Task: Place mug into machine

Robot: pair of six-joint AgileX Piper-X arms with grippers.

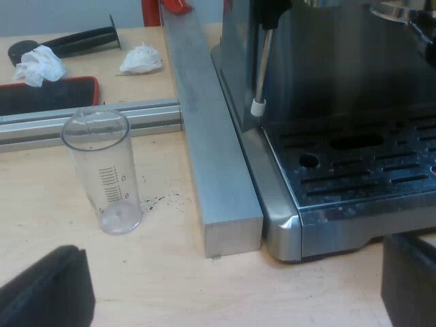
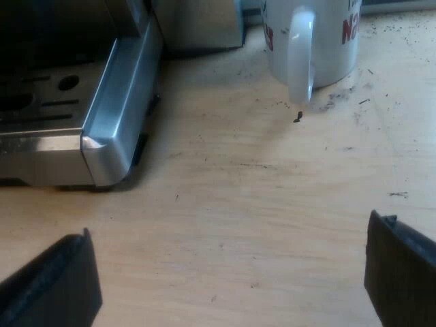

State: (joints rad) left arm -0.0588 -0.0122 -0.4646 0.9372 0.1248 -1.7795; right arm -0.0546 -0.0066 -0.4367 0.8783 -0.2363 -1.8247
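Note:
A white mug with red lettering stands upright on the wooden table, its handle turned toward my right gripper. That gripper is open and hovers low over bare wood, well short of the mug. The espresso machine's steel corner and drip tray lie beside it. My left gripper is open too, held above the table near the machine's drip tray. A steam wand hangs over that tray. Nothing sits between either pair of fingers.
A clear measuring glass stands upright close to my left gripper. A long aluminium bar lies against the machine's side, with a rail across it. Beyond are crumpled tissues, a black handle and a red-edged dark tray. Coffee grounds speckle the wood.

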